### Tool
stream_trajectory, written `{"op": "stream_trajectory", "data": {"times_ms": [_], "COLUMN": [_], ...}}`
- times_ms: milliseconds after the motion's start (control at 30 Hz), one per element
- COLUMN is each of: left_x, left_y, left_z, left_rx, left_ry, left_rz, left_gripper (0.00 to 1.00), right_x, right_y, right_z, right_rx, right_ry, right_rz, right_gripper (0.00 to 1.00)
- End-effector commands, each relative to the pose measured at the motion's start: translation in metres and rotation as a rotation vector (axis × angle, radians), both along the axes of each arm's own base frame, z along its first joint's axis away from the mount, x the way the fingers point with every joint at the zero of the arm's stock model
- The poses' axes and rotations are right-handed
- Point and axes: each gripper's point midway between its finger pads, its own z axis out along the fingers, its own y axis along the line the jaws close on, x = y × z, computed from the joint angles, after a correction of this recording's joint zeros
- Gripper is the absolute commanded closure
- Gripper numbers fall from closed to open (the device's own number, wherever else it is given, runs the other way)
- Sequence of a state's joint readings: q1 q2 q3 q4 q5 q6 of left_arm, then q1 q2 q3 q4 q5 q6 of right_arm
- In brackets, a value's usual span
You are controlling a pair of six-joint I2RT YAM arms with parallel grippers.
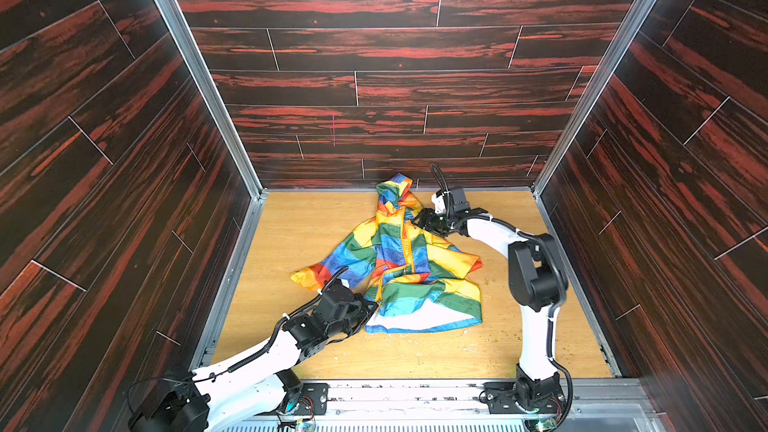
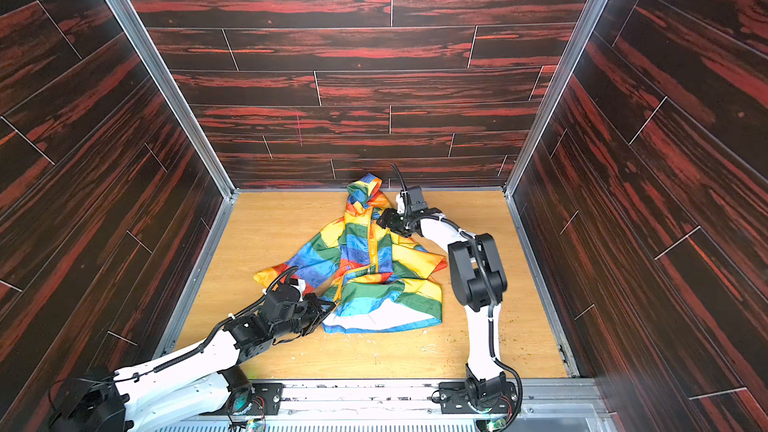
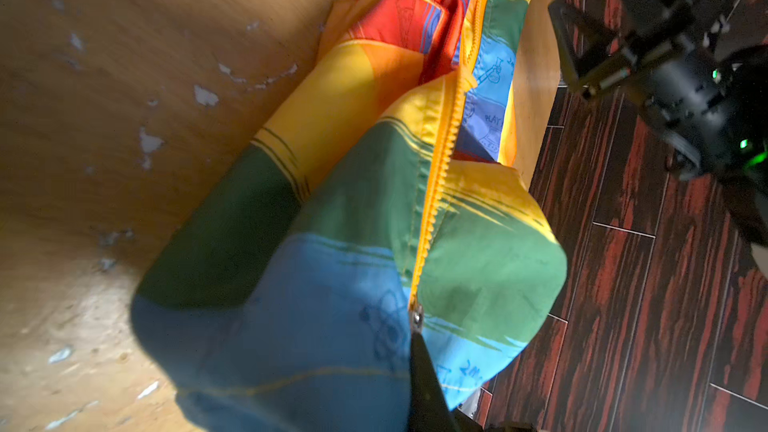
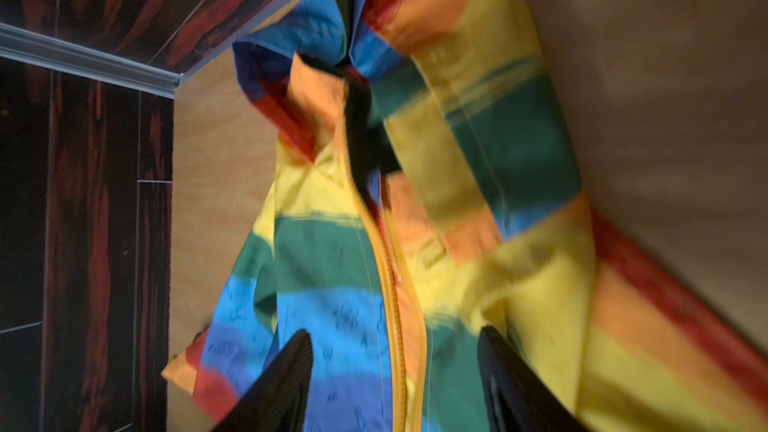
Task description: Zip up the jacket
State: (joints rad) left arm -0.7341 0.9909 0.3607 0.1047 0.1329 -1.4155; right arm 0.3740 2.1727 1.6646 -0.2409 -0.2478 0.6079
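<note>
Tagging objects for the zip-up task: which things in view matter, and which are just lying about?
In the job: jacket; yellow zipper; left gripper, shut on the pull at the zipper's foot; right gripper, open astride the zipper.
Lying about: white flecks on the table; wall panels.

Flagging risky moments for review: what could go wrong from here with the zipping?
1. The right gripper stands open astride the zipper near the collar; closing there may pinch only fabric.
2. The jacket is bunched midway, so pulling could snag there.
3. The left gripper clamps just the pull at the zipper's lower end and might slip.
</note>
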Motion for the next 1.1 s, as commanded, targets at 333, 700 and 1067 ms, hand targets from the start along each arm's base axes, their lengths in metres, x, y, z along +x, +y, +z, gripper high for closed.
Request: {"op": "stream_trajectory", "data": {"times_ms": [333, 700, 1067], "left_x": [0.001, 0.003, 0.021], "left_y": [-0.001, 0.017, 0.053], "left_z": [-0.003, -0.009, -0.006], "left_rx": [-0.050, -0.047, 0.082], "left_ry": [0.005, 0.014, 0.017], "left_rz": [0.009, 0.053, 0.080], "left_gripper": [1.00, 1.00, 1.00], "right_x": [0.040, 0.062, 0.055], "right_y": [-0.008, -0.014, -0.075], "right_z": [-0.076, -0.107, -0.081], "right_rx": [-0.299, -0.276, -0.094], "right_ry": [0.106, 0.173, 0.166], "right_rz": [-0.080, -0.123, -0.221], "right_gripper": [0.34, 0.75, 1.00]}}
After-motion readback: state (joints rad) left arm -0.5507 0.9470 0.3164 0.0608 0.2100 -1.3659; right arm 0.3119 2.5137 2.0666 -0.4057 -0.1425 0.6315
